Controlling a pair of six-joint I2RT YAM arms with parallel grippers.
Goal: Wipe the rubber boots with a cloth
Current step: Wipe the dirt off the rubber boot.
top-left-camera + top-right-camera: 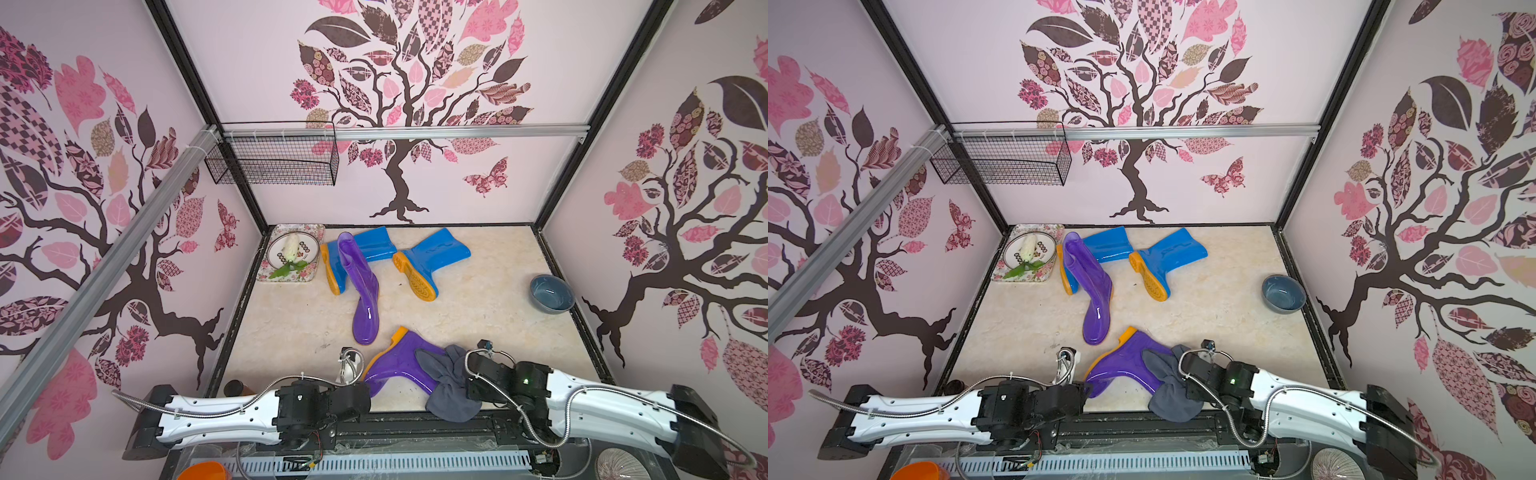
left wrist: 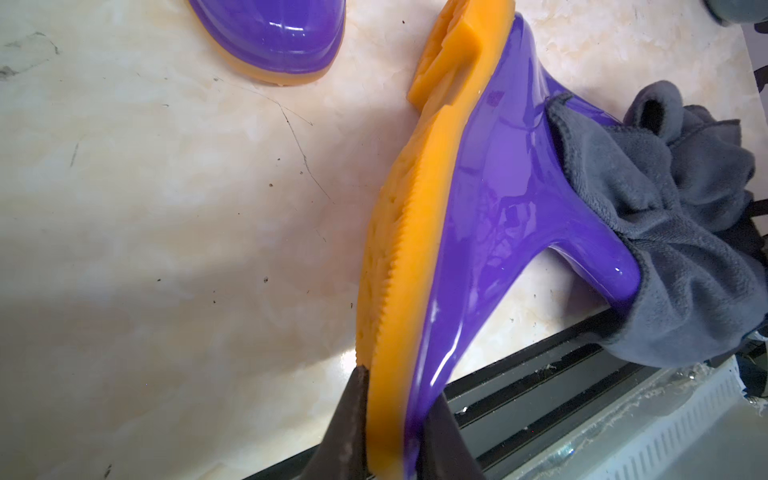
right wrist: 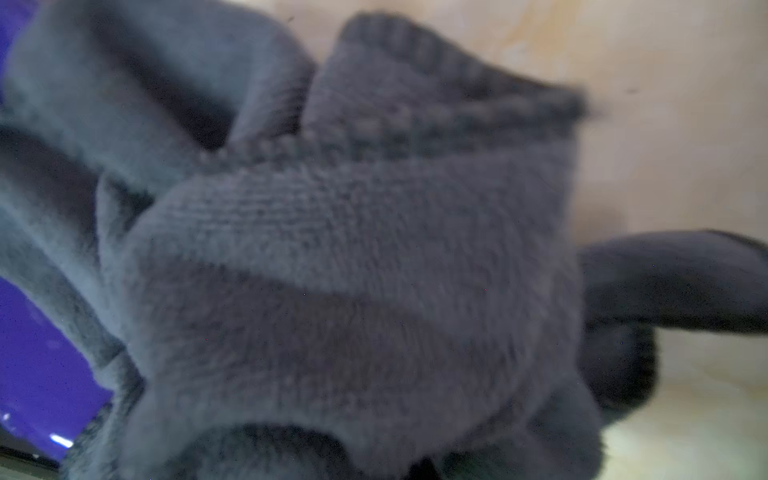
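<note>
A purple rubber boot (image 1: 399, 365) (image 2: 498, 187) lies on its side near the front edge, with its orange sole turned to the left. My left gripper (image 2: 399, 419) (image 1: 368, 392) is shut on its toe, one finger on the sole and one on the purple upper. The grey-blue cloth (image 1: 449, 386) (image 2: 673, 232) (image 3: 332, 270) is bunched over the boot's shaft. My right gripper (image 1: 471, 384) is shut on the cloth, and the cloth hides its fingers. A second purple boot (image 1: 361, 286) stands upright mid-table. Two blue boots (image 1: 365, 249) (image 1: 432, 257) lie at the back.
A grey-blue bowl (image 1: 551, 293) sits by the right wall. A floral tray (image 1: 266, 272) holding a plate is in the back left corner. A wire basket (image 1: 274, 160) hangs on the back wall. A black rail (image 1: 415, 428) runs along the front edge under the cloth.
</note>
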